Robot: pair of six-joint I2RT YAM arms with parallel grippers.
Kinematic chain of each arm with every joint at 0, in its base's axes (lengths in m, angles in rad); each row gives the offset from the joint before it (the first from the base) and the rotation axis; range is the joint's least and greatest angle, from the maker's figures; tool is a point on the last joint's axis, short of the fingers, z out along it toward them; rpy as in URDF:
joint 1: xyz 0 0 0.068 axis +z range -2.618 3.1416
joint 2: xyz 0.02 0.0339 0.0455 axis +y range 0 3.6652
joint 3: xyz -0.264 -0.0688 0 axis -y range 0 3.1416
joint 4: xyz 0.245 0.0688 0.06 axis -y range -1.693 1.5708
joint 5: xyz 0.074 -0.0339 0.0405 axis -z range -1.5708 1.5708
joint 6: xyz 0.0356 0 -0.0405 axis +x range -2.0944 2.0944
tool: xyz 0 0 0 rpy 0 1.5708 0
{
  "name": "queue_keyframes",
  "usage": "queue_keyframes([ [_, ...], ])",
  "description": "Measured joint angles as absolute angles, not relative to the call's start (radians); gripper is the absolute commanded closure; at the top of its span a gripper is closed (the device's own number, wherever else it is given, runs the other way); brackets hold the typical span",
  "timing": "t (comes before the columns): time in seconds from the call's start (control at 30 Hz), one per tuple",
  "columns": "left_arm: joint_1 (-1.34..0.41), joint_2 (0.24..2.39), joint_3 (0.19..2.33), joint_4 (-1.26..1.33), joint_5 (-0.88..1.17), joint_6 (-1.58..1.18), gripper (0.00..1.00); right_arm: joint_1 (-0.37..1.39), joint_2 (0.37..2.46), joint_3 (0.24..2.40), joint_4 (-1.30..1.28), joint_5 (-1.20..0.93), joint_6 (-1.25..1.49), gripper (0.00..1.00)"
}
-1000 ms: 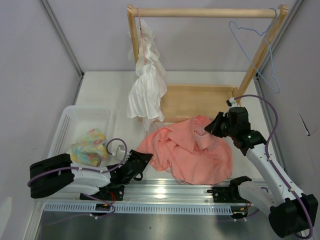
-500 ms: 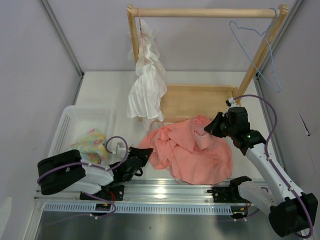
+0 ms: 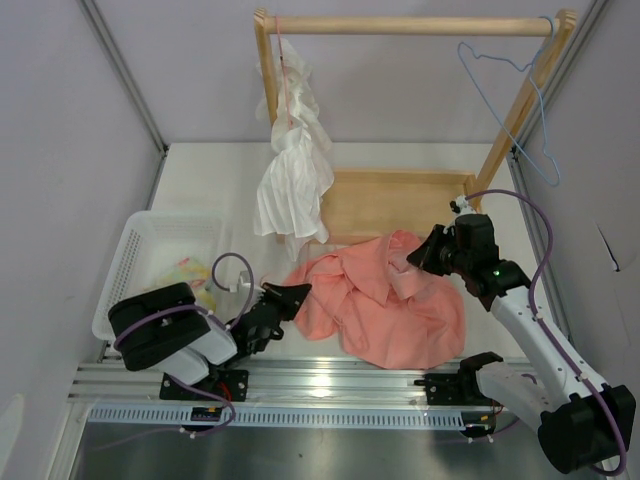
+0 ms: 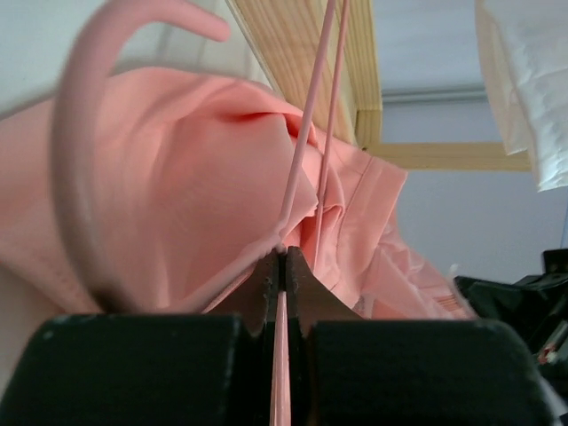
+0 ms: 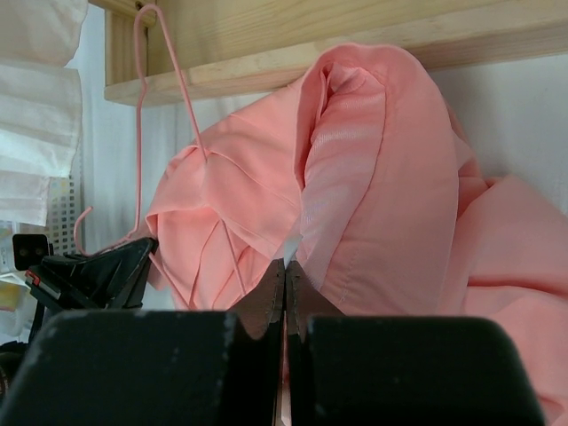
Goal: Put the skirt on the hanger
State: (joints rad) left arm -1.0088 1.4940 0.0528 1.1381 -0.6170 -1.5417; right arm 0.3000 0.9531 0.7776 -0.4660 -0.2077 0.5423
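Your left tool (image 4: 282, 257) is pinched tight on the thin pink wire of the hanger (image 4: 306, 133). Your right tool (image 5: 285, 266) is closed just as narrowly on a fold of the skirt (image 3: 400, 310). The skirt lies crumpled on the counter (image 3: 210, 180) in front of the wooden rack (image 3: 400, 25), with the hanger's far end lying among its folds on the left side.

This looks like the threading step: one side steadies the frame while the other offers the fabric.

- Grip the wire firmly, since a thin round wire may twist between flat pads.
- Move the hanger along its own line, so that its end slides under one layer and does not bunch up several.
- With the right tool, lift the pinched fold up and away from the left to open a mouth in the cloth. Pull only until the fold goes taut.
- The wrist views do not show which edge is the waistband, so check that before you push further in.

Your left arm lies low and folded along the near edge of the counter. Its wrist points right and away from you, at the skirt's left border. Your right arm reaches forward from its base with the elbow bent, and its wrist is turned left over the skirt's upper right part.
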Motion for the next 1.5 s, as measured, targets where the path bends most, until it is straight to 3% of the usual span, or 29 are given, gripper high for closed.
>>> queue_keyframes([
  [0.2,-0.958,1.532,0.052,1.214,-0.441,-1.319,1.00,0.300,0.953,0.777,-0.466,-0.207,0.540,1.00],
  [0.37,-0.946,1.374,0.049,1.206,-0.266,-1.176,1.00,0.300,0.953,0.779,-0.483,-0.191,0.525,1.00],
  [0.53,-1.005,0.934,0.103,0.807,-0.151,-0.964,1.00,0.308,0.953,0.807,-0.523,-0.169,0.497,1.00],
  [0.67,-1.026,0.812,0.263,0.472,-0.096,-0.817,1.00,0.355,0.953,0.854,-0.550,-0.115,0.467,1.00],
  [0.9,-1.139,0.836,0.426,0.105,-0.103,-0.653,1.00,0.539,1.008,1.026,-0.613,0.066,0.408,1.00],
  [1.03,-1.157,0.848,0.488,-0.009,-0.157,-0.608,1.00,0.560,1.038,1.076,-0.638,0.132,0.391,1.00],
  [1.5,-1.193,0.711,0.447,-0.084,-0.182,-0.532,1.00,0.576,1.006,1.087,-0.707,0.204,0.380,1.00],
])
